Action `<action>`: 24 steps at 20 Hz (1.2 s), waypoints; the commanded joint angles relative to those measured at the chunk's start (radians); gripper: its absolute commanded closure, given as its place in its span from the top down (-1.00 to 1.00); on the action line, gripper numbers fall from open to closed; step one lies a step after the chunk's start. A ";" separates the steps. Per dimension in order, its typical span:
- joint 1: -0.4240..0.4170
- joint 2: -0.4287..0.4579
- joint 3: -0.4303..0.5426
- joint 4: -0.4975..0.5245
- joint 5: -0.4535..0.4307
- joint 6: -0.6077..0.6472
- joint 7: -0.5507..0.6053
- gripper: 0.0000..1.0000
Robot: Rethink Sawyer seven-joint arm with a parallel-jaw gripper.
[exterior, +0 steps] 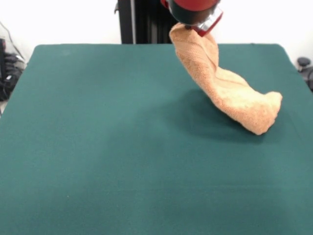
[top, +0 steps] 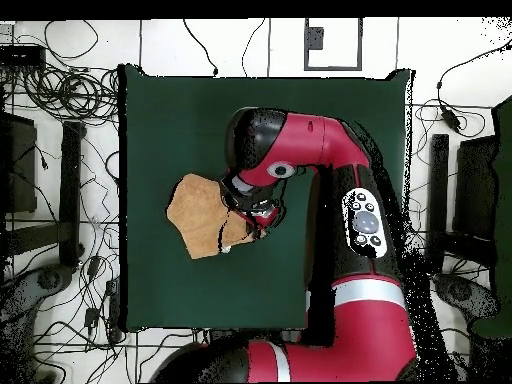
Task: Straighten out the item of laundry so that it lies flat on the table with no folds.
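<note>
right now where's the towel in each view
Front view: towel upper right, hanging from the hand down to the table.
Overhead view: towel left of centre, beside the arm's head.
Shared landmark: the hand at the towel's raised end.

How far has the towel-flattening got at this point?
Done: the gripper has hold of one end of the towel. In hand: that end is lifted while the other end rests on the table, the cloth twisted and bunched. Left: lay it flat without folds.
</note>
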 commanded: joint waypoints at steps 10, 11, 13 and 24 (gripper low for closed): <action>-0.004 0.084 0.016 -0.068 -0.027 0.082 0.023 -1.00; -0.006 0.087 0.016 -0.072 -0.028 0.083 0.021 -1.00; -0.013 0.100 0.017 -0.091 -0.035 0.086 0.012 -1.00; -0.039 0.171 0.014 -0.216 -0.071 0.134 -0.027 -1.00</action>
